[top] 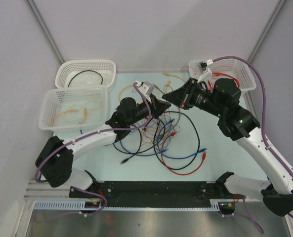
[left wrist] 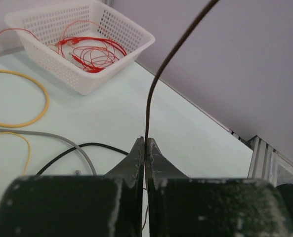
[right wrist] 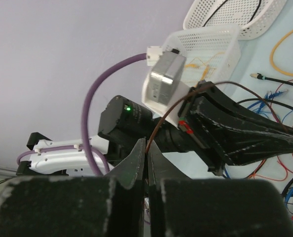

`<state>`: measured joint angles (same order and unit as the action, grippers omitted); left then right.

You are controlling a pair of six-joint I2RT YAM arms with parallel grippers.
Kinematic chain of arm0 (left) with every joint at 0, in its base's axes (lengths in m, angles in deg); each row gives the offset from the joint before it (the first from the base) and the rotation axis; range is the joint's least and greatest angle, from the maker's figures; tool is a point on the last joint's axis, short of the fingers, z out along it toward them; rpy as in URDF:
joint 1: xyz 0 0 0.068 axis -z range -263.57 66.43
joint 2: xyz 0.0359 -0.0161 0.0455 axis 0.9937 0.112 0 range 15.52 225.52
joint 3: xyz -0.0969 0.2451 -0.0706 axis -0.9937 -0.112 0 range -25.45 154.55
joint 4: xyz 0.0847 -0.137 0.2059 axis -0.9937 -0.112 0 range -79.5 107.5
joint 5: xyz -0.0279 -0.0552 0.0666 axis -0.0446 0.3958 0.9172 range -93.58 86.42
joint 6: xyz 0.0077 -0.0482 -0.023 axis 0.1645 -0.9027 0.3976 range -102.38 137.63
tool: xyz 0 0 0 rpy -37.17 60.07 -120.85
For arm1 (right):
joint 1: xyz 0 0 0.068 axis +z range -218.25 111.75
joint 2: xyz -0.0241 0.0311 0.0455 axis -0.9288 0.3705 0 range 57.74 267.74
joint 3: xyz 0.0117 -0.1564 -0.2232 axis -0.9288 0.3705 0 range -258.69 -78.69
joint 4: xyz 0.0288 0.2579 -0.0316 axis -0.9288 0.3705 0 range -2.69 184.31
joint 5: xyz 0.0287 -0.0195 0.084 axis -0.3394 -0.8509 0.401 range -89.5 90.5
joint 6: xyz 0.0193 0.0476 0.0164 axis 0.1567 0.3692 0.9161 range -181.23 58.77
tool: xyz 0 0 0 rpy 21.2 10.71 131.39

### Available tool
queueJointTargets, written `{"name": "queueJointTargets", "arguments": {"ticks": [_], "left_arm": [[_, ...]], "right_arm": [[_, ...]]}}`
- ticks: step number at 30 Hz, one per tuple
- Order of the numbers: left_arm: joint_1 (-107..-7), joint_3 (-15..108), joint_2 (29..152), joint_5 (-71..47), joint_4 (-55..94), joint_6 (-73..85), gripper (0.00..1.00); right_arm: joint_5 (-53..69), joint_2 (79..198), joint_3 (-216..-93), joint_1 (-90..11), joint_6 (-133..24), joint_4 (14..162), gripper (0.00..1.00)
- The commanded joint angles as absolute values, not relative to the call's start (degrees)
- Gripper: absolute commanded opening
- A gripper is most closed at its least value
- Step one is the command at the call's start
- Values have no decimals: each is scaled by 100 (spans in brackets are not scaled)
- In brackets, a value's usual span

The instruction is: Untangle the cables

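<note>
brown cable [left wrist: 156, 79] | pinched in left gripper [left wrist: 145, 144] | also in right gripper [right wrist: 147, 147]

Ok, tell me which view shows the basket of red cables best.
Left wrist: the basket and its red cables show close and unobstructed. Top external shows the basket partly covered by the right arm. Right wrist does not show it.

Left wrist view: the brown cable [left wrist: 158, 75] exits the top edge (far end unseen). Top view: the left arm [top: 131, 114] covers part of the tangle [top: 166, 140]; the right arm [top: 220, 98] hides much of the right basket [top: 235, 61].
</note>
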<state>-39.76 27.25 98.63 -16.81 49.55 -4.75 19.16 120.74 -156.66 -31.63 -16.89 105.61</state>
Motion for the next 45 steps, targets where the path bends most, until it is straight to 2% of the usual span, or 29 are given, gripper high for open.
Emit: {"name": "queueJointTargets", "arguments": {"ticks": [1, 2, 3, 4, 7, 8, 10, 11, 14, 19, 22, 31, 37, 41, 45], "left_arm": [[-4006, 3000, 9243, -1439, 4677, -356, 0], [-4024, 3105, 9033, -1413, 4546, -338, 0], [-4033, 3184, 8935, -1360, 4223, -312, 0], [-4050, 3272, 8830, -1290, 4045, -216, 0], [-4112, 3720, 8478, -992, 3272, -40, 0], [-4190, 4034, 8425, -895, 3053, -4, 0], [-4296, 4466, 8346, -615, 2271, 57, 0], [-4435, 4973, 8354, -491, 1981, 84, 0], [-4839, 6062, 8521, -166, 917, 119, 0], [-5464, 7559, 9012, 257, -174, 154, 0], [-5833, 8884, 9468, 389, -789, 14, 0], [-6309, 10381, 9936, 1136, -1019, -268, 0], [-6309, 10453, 10050, 470, -966, -909, 0], [-6309, 10436, 10138, 65, -1194, -1278, 0], [-6300, 10252, 10051, -138, -1300, -1480, 0]], "right_arm": [[1835, 11874, -15770, -3187, -1904, 10647, 11], [1800, 11847, -15770, -3187, -1948, 10690, 30], [1704, 11830, -15770, -3187, -1974, 10726, 37], [1642, 11760, -15761, -3187, -2062, 10752, 40], [1448, 11628, -15761, -3187, -2211, 10884, 56], [1326, 11593, -15770, -3178, -2247, 10954, 66], [1159, 11452, -15770, -3187, -2343, 11059, 75], [992, 11391, -15770, -3187, -2378, 11173, 84], [790, 11224, -15770, -3178, -2563, 11358, 95], [587, 11091, -15744, -3160, -2748, 11657, 96], [490, 11074, -15691, -3160, -2844, 11824, 96], [726, 11082, -15244, -3160, -3012, 11781, 93], [1272, 11520, -14847, -2635, -3344, 11088, 88], [1263, 12136, -14856, -1572, -3600, 10551, 87], [965, 12576, -14856, -1202, -3802, 9980, 86]]}}
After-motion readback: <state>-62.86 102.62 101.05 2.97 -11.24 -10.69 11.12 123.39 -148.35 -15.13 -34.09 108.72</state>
